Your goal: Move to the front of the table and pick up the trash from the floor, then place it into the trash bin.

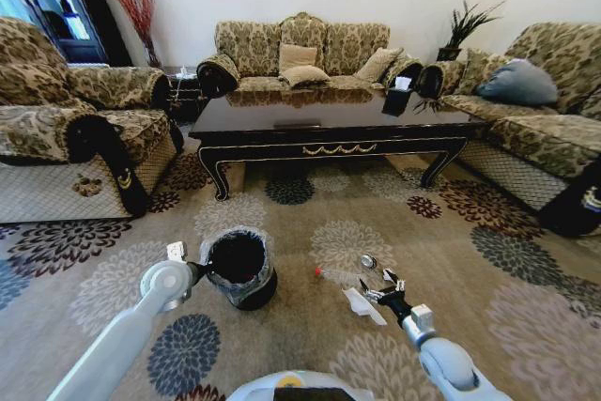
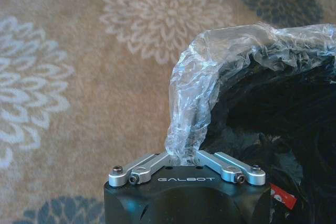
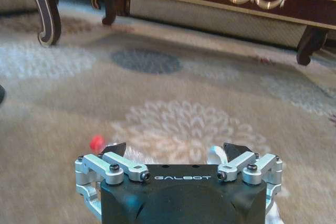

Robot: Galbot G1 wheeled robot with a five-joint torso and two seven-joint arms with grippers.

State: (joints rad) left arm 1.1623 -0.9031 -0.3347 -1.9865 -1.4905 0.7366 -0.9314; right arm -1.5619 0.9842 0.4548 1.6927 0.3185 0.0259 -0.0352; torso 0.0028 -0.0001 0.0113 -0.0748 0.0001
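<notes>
Standing before the bench (image 1: 329, 119), the robot has both arms low over the floor (image 1: 310, 326). The right gripper (image 1: 383, 292) is well above the carpet, and its fingers (image 3: 114, 149) are spread apart. The trash lies below these fingers: the white wrapper (image 1: 362, 306) is on the floor below the fingertips on the side toward the bin, the clear bottle (image 1: 336, 276) lies just beside the wrapper, and its red cap (image 3: 96, 142) shows in the right wrist view close beside one fingertip. The small silvery piece (image 1: 367, 261) lies near, a little farther toward the bench. Nothing is held between the fingers.

The left gripper (image 2: 185, 157) is at the rim of the trash bin (image 1: 246, 290), which stands on the floor to the left of the trash, between the two arms. Its fingers are drawn together and pinch a fold of the clear liner bag (image 2: 197, 95) that goes over the rim.
</notes>
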